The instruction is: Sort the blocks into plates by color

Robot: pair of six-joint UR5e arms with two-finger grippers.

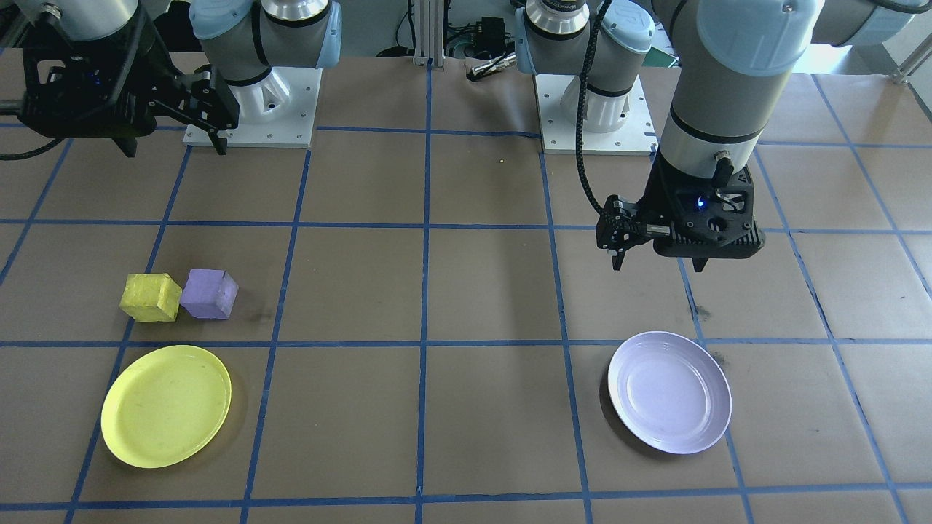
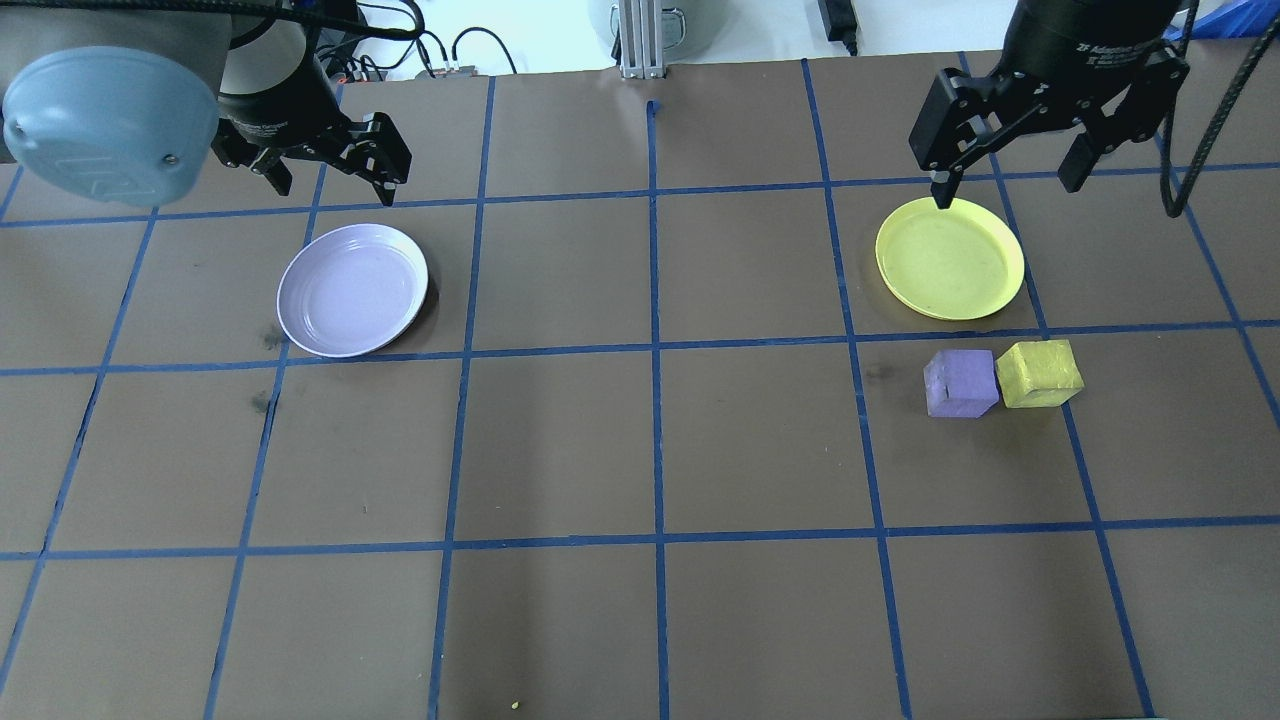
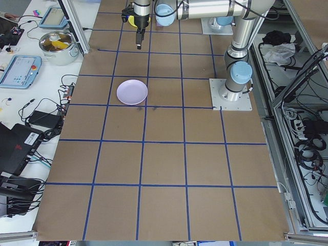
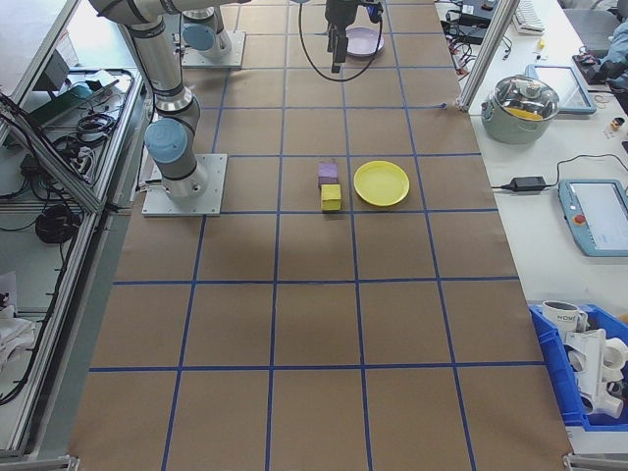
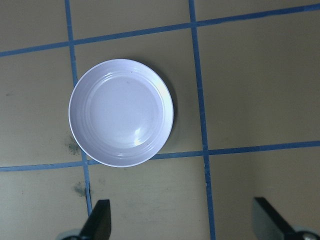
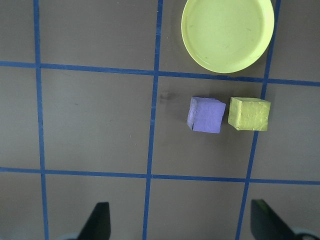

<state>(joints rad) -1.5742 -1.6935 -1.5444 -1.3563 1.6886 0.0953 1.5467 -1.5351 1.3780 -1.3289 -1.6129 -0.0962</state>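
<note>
Blocks: yellow block (image 2: 1039, 373) and purple block (image 2: 961, 382) side by side on the worktop (image 2: 640, 450), just beside the yellow plate (image 2: 950, 258) (neither in it).
Lavender plate (image 2: 352, 290): empty, well apart.
Left claw (image 2: 330, 180): fingers apart, holding nothing.
Right claw (image 2: 1008, 178): fingers apart, holding nothing.
Writing: wrist label unreadable.

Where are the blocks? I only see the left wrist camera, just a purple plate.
Observer: Both blocks sit on the robot's right side of the table. The purple block and the yellow block are side by side on the tabletop, near the yellow plate.
Operator: Is anything in the yellow plate?
Observer: No, it's empty, just like your purple plate.
Operator: Is the other arm holding a block?
Observer: No. The right gripper is up in the air with its fingers open and nothing between them.
</note>
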